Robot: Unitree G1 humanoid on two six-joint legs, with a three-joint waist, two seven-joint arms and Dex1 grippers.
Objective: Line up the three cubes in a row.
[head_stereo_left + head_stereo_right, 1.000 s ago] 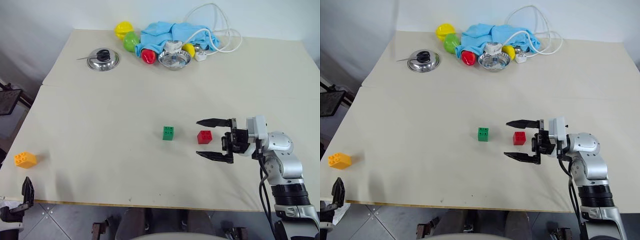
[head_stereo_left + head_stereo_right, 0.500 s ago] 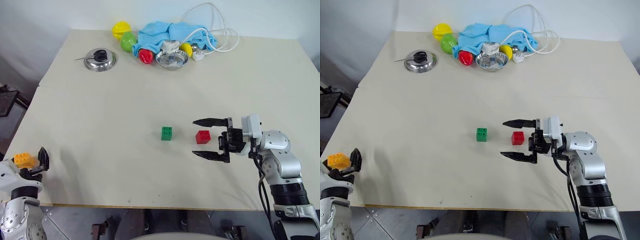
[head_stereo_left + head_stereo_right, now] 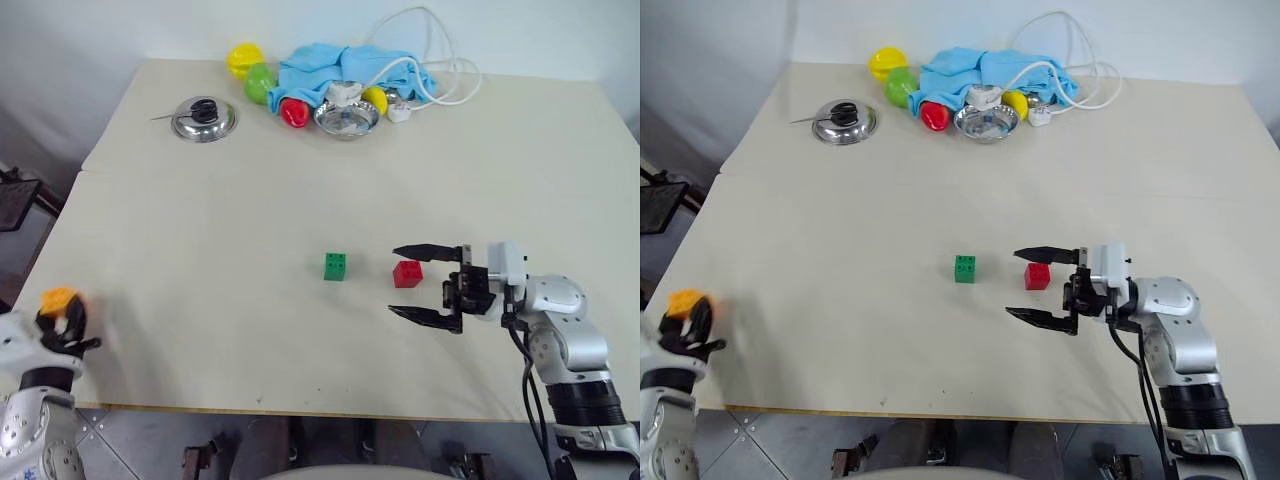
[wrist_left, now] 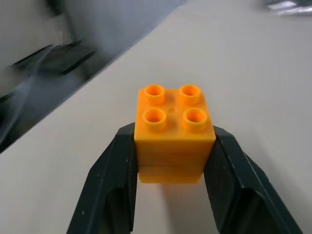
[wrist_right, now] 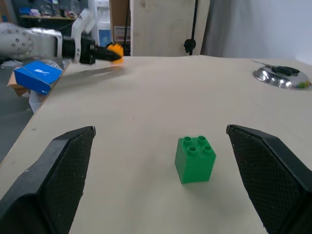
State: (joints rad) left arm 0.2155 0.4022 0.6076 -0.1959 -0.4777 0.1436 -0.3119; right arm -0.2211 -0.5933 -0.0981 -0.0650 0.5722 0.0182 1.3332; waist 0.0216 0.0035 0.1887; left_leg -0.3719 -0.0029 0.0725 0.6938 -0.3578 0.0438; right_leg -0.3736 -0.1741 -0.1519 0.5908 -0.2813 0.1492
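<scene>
Nearest to me, my left gripper [image 4: 171, 161] is clamped on the orange-yellow brick [image 4: 173, 131], its two smooth black fingers [image 4: 114, 180] pressed flat against the brick's opposite sides; I can see four round hollow studs on its glossy plastic top. It sits at the near left edge of the table [image 3: 200, 250], a matte, pale cream surface with a seam running across it. Over on the right, my right gripper [image 3: 428, 283] is spread wide and holds nothing, its tapered black fingers pointing toward the left; their inner pads look finely cross-hatched in the right wrist view. The red brick [image 3: 407, 273] rests on the table between those fingers' tips, nearer the far finger; I cannot tell whether they touch. The green brick [image 3: 336, 266], studded and shiny, stands just left of the red one, apart from it. At the far edge I see a polished metal lid with black-handled scissors lying on it, a shiny steel bowl [image 3: 346, 118], a crumpled blue cloth [image 3: 330, 68], round glossy toys [image 3: 262, 82] and a looping white cable [image 3: 440, 70].
</scene>
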